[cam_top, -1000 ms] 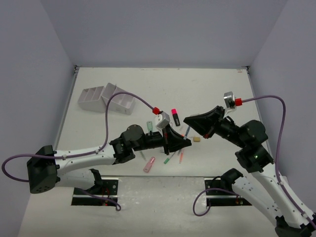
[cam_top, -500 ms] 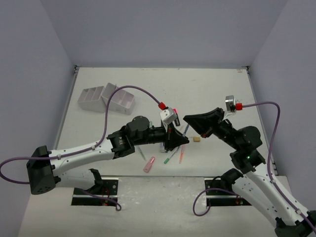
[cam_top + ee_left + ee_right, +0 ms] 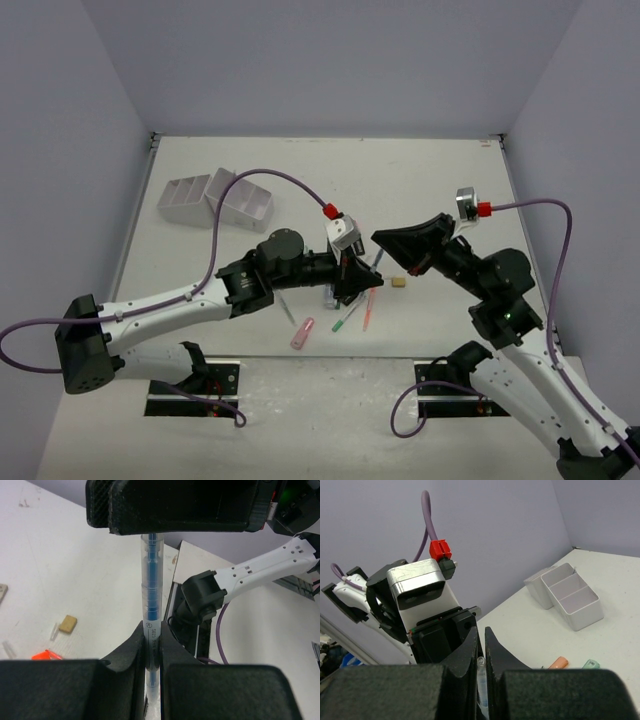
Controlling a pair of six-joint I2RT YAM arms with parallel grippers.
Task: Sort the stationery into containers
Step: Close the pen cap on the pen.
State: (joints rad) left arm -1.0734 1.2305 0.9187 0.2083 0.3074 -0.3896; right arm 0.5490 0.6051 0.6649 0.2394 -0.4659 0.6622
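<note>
left gripper [image 3: 360, 282] turned slightly — one pen [image 3: 151, 595] clamped, two containers [image 3: 243, 211]

the only print in view is a short line of small dark characters on the clear barrel of the blue pen [image 3: 151, 595], just above where the left hand [image 3: 151, 650] pinches it. it is too small and blurred to read with certainty. no other text can be read.

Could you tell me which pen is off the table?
The clear pen with the blue core, pinched between the left fingers; the other pens lie on the table.
</note>
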